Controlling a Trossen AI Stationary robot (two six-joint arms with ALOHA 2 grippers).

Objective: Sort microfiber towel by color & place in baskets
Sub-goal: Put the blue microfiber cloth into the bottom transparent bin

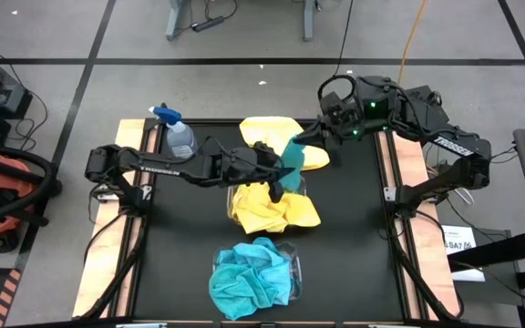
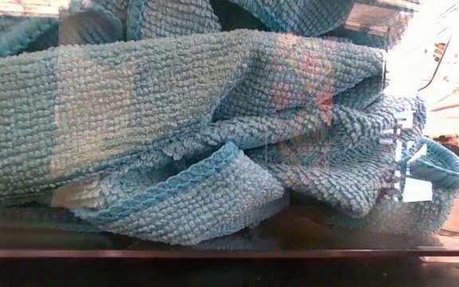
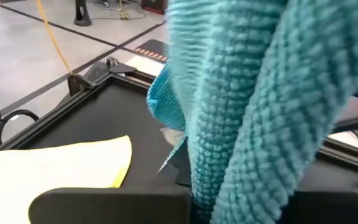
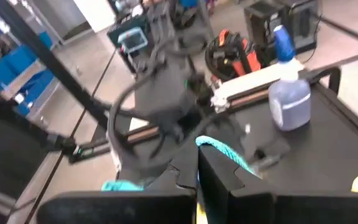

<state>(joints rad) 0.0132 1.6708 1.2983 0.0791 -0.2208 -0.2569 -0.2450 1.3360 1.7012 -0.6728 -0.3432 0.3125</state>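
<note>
Mid-handover: left pincer [image 1: 277, 175] and right pincer [image 1: 301, 142] both clamped on one teal towel [image 1: 291, 160]. Next, carrying to the teal-filled basket [image 1: 292, 271].

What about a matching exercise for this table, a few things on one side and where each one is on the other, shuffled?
Things:
1. spray bottle
2. loose yellow towel
3. lifted teal towel
4. nearest basket

Places:
a. heaped with teal towels
b. held between the left gripper and the right gripper
c. standing at the far left corner of the mat
d. lying flat at the far side of the mat

Pairs: 1-c, 2-d, 3-b, 4-a
</note>
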